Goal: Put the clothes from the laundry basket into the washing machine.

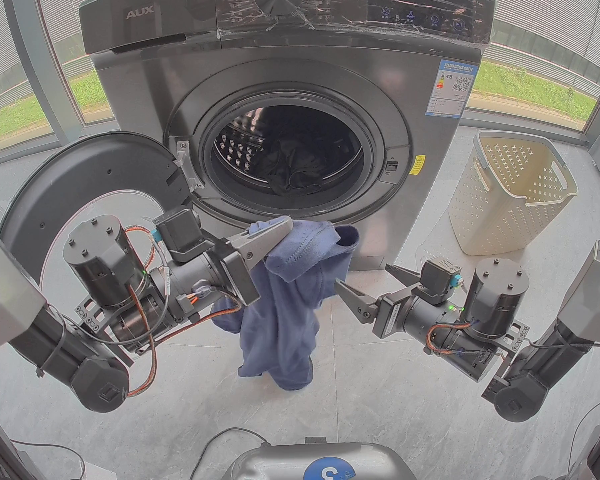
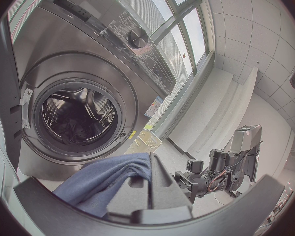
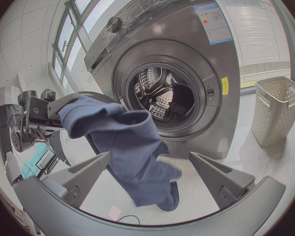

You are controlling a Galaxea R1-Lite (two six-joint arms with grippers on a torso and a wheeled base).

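A blue garment (image 1: pixel 288 301) hangs from my left gripper (image 1: pixel 281 228), which is shut on its top edge just below the washing machine's open drum (image 1: pixel 288 148). The cloth drapes down toward the floor. The same blue garment (image 3: pixel 127 141) hangs in front of my right gripper (image 3: pixel 149 159), whose fingers stand open on either side of it without touching. In the head view my right gripper (image 1: pixel 370 287) is to the right of the cloth. A dark garment (image 1: pixel 293 158) lies inside the drum. The blue garment (image 2: pixel 101 181) bunches beside my left gripper (image 2: pixel 150 163).
The round machine door (image 1: pixel 80 181) is swung open to the left. A cream laundry basket (image 1: pixel 507 191) stands on the floor to the right of the machine. Pale tiled floor lies below the arms. Windows run behind the machine.
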